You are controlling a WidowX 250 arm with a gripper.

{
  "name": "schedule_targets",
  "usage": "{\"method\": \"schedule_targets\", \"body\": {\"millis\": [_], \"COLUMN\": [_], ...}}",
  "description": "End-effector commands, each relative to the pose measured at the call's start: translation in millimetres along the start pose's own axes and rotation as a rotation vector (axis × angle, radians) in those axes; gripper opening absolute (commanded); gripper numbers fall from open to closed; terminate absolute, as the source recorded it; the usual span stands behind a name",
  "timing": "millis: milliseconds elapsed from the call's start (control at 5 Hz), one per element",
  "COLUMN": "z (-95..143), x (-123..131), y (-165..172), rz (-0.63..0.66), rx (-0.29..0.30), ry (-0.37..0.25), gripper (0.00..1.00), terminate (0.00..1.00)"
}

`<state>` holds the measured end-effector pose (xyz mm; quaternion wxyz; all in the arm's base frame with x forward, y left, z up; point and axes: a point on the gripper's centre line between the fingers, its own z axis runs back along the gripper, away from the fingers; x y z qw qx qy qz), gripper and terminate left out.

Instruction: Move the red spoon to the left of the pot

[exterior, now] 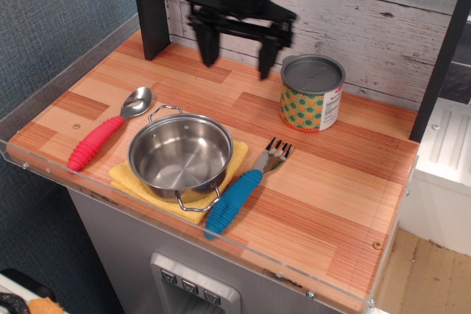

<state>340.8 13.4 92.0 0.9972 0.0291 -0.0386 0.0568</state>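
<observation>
The red spoon [103, 132] lies on the wooden counter, left of the pot, its silver bowl pointing to the back. The pot [180, 156] stands upright and empty on a yellow cloth [232, 161] near the front edge. My gripper [235, 56] hangs open and empty above the back of the counter, well behind the pot and just left of the tin can. It touches nothing.
A lidded patterned tin can [312, 93] stands at the back right. A blue-handled fork [246, 186] lies right of the pot. A clear raised lip [221, 244] runs along the front edge. A dark post [149, 6] stands at the back left.
</observation>
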Motion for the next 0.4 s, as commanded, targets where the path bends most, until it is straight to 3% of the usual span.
{"method": "schedule_targets", "body": {"millis": [0,200], "z": [15,19], "x": [-4,-7], "y": [-38,-52], "rz": [-0.078,-0.086], "rx": [-0.021,-0.063], "ry": [-0.044,-0.063], "gripper": [1.0,1.0], "terminate": [0.0,1.0]}}
